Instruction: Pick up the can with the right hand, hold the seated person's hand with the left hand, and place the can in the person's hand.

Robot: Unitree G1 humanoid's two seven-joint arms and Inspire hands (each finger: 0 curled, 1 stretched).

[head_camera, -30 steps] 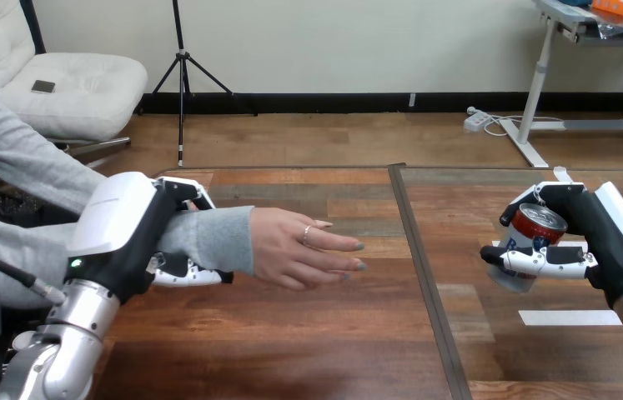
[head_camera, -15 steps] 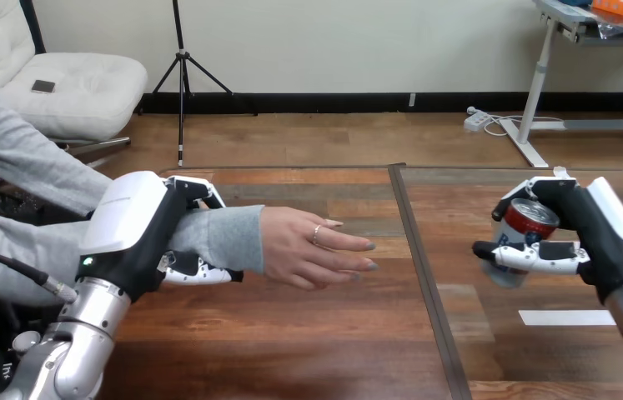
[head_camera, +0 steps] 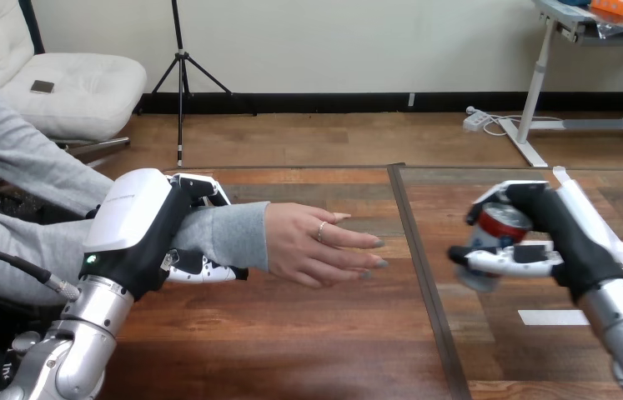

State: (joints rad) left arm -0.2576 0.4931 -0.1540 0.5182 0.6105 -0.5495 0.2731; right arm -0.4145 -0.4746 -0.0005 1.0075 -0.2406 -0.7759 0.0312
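Entry: can [head_camera: 495, 236] held aloft, forearm [head_camera: 223, 237] clasped.
Fingers and thumb of the right hand [head_camera: 566, 237] are clamping the tilted can above the tabletop's [head_camera: 291, 333] right half; the left hand [head_camera: 137, 229] is curling round the person's sleeved forearm near the left edge, and the person's hand [head_camera: 320, 247] is held out in the air near the centre, apart from the can.

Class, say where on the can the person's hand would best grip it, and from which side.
Probably the side wall of the can, from its left. It is a tilted cylinder, the right hand wraps it from the right, and the person's hand lies to its left.
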